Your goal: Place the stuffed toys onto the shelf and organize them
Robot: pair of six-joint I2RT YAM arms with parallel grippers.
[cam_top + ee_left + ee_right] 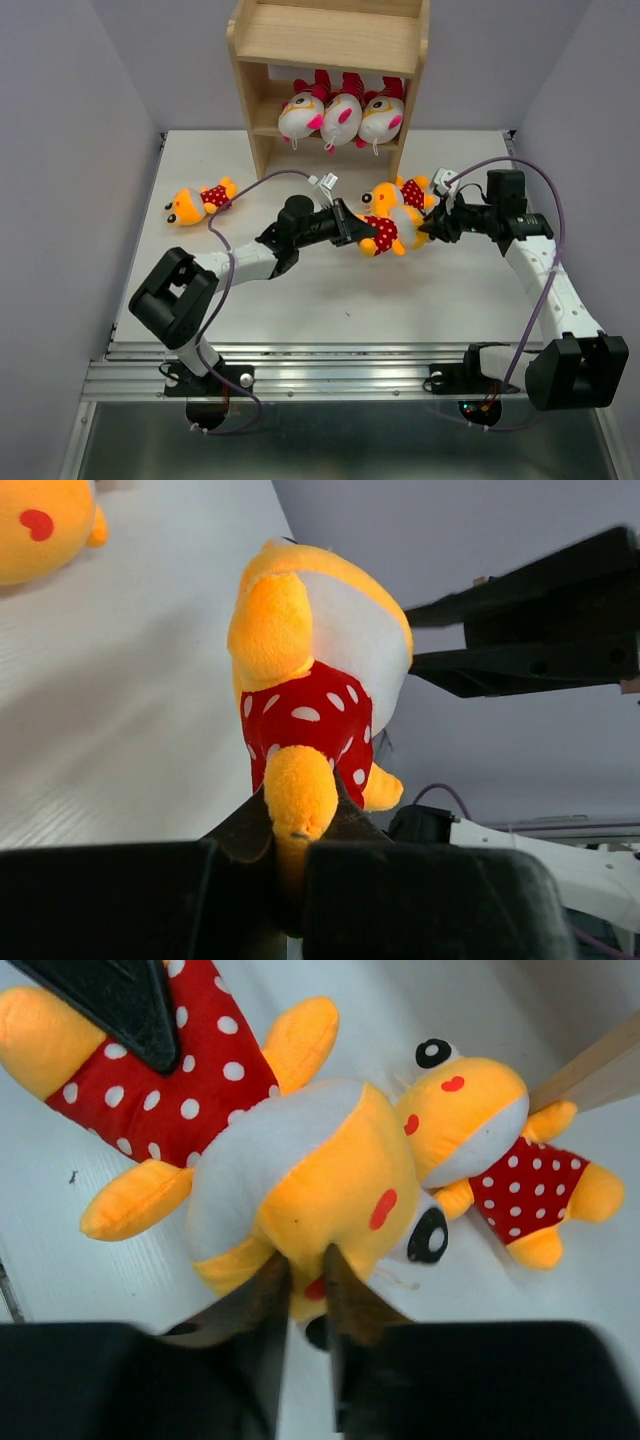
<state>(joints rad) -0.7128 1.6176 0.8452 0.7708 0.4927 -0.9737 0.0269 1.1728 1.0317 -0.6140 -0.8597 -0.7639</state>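
Observation:
A yellow-orange stuffed toy [390,232] in a red white-dotted shirt hangs between my two grippers above the table's middle. My left gripper [352,228] is shut on its leg, as the left wrist view [295,820] shows below the toy's body [320,660]. My right gripper [425,230] is opening at the toy's head; the right wrist view [305,1280] shows the jaws apart at the face [320,1180]. A second yellow toy [405,192] lies just behind it [510,1160]. A third yellow toy [195,203] lies at the left. Three white-headed toys [340,115] sit in a row on the wooden shelf [330,40].
The shelf stands at the table's far edge, its lower tier [265,160] open at table level. The white table [300,300] is walled by grey panels left and right. A corner of the shelf's wood [600,1070] shows in the right wrist view.

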